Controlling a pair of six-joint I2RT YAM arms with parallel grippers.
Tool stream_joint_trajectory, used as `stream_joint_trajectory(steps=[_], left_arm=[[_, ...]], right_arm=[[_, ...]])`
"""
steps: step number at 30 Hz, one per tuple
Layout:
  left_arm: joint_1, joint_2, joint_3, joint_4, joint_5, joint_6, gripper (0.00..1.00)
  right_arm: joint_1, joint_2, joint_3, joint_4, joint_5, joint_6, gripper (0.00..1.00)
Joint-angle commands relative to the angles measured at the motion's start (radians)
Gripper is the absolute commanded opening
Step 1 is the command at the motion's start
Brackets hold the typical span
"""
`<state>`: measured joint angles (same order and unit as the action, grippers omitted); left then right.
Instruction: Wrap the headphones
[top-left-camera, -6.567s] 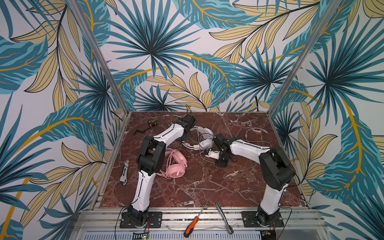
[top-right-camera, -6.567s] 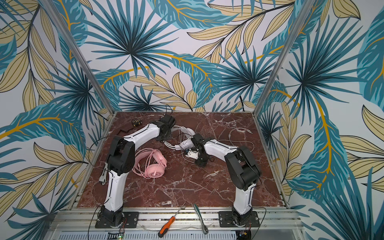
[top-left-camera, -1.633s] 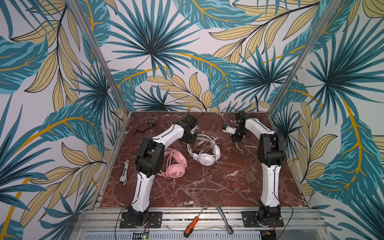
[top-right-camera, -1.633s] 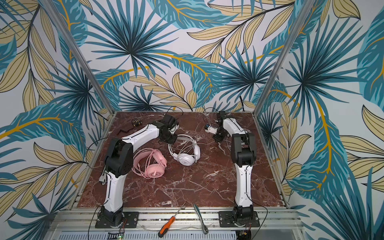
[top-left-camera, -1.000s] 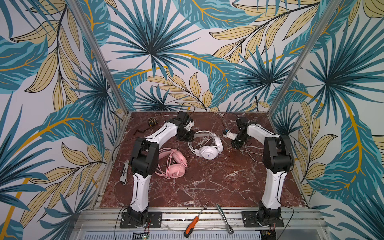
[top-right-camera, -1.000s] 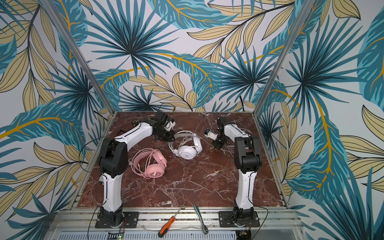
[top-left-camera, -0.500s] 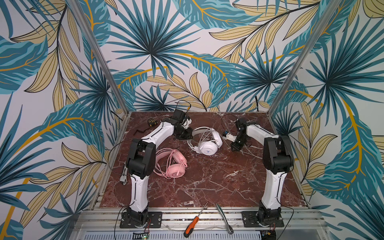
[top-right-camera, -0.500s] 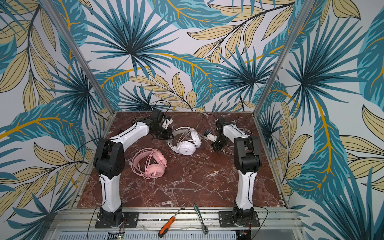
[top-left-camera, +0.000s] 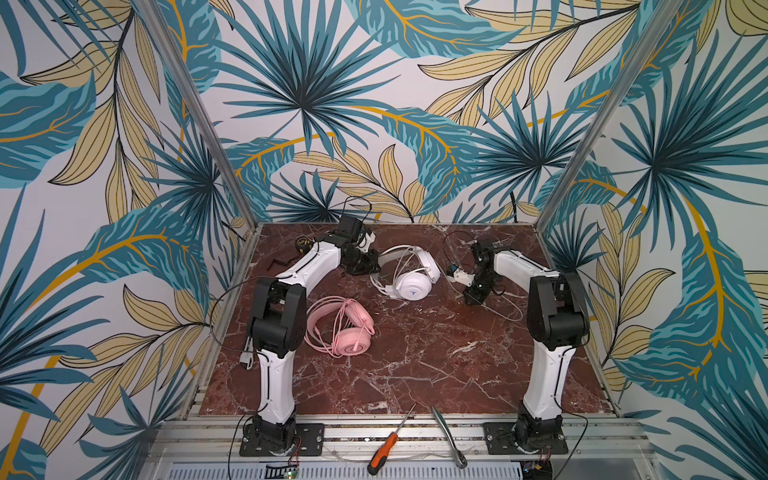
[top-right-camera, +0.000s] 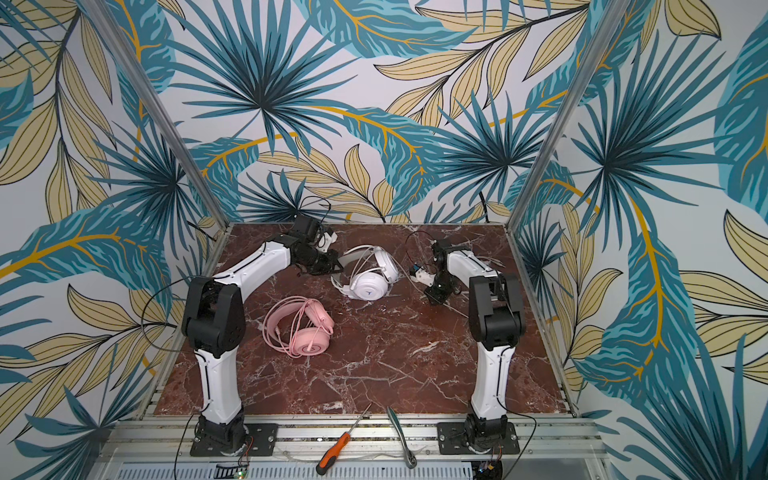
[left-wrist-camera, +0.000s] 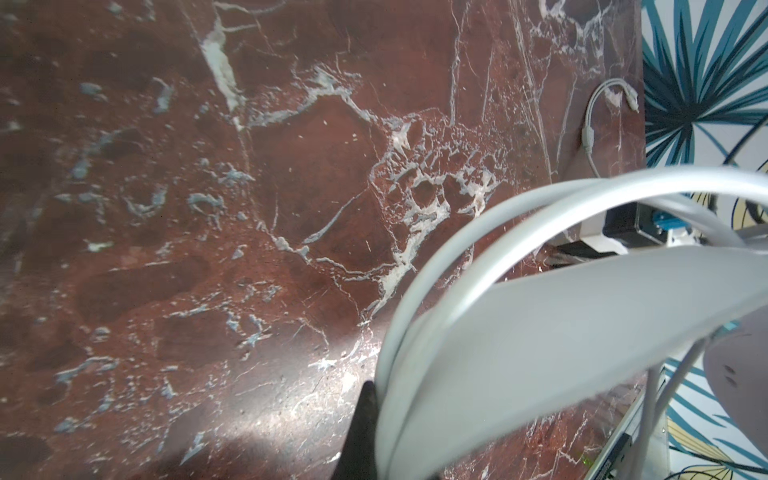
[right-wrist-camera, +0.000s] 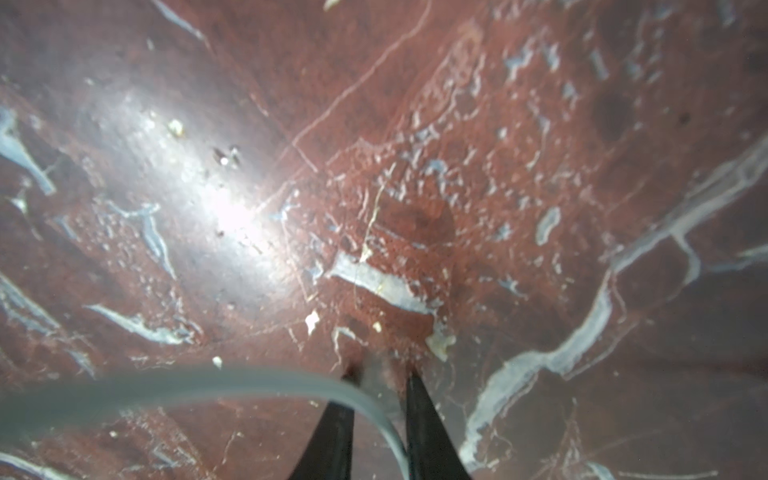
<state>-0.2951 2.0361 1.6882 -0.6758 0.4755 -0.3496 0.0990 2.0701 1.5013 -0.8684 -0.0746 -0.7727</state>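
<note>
The white headphones (top-left-camera: 411, 284) (top-right-camera: 368, 284) stand tilted at the back middle of the table. My left gripper (top-left-camera: 374, 264) (top-right-camera: 332, 262) is shut on their headband (left-wrist-camera: 561, 332); only one black finger (left-wrist-camera: 360, 432) shows beside the band. The right gripper (top-left-camera: 473, 298) (top-right-camera: 434, 298) points down at the table to their right. Its jaws (right-wrist-camera: 382, 374) stand slightly open, and the white cable (right-wrist-camera: 208, 384) runs loose between them. The cable's plug end (left-wrist-camera: 588, 129) lies by the table edge. The pink headphones (top-left-camera: 347, 328) (top-right-camera: 305, 332) lie flat at the left.
An orange-handled screwdriver (top-left-camera: 384, 451) and a metal ratchet (top-left-camera: 449, 442) lie on the front rail. A small black round object (top-left-camera: 302, 244) and a black hex key (top-left-camera: 276, 264) sit at the back left. Loose white cable (top-left-camera: 505, 309) lies beside the right arm.
The left gripper has drawn the white headphones a little toward the back left. The right gripper has come down near the table and its jaws have parted around the cable.
</note>
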Motion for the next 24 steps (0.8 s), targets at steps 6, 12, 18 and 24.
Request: stream_joint_trajectory(steps=[6, 12, 18, 24], left_arm=[[0.045, -0.069, -0.007, 0.118, 0.045, -0.106, 0.0], [0.057, -0.051, -0.007, 0.191, 0.051, -0.189, 0.0], [0.058, -0.033, -0.006, 0.202, 0.033, -0.213, 0.0], [0.059, -0.028, -0.002, 0.202, 0.017, -0.228, 0.0]], right_arm=[[-0.001, 0.048, -0.055, -0.074, 0.022, 0.01, 0.25], [0.003, 0.043, -0.066, -0.064, 0.003, 0.004, 0.24], [0.027, 0.044, -0.075, -0.06, 0.021, 0.02, 0.24], [0.043, 0.015, -0.115, -0.014, 0.055, 0.031, 0.05]])
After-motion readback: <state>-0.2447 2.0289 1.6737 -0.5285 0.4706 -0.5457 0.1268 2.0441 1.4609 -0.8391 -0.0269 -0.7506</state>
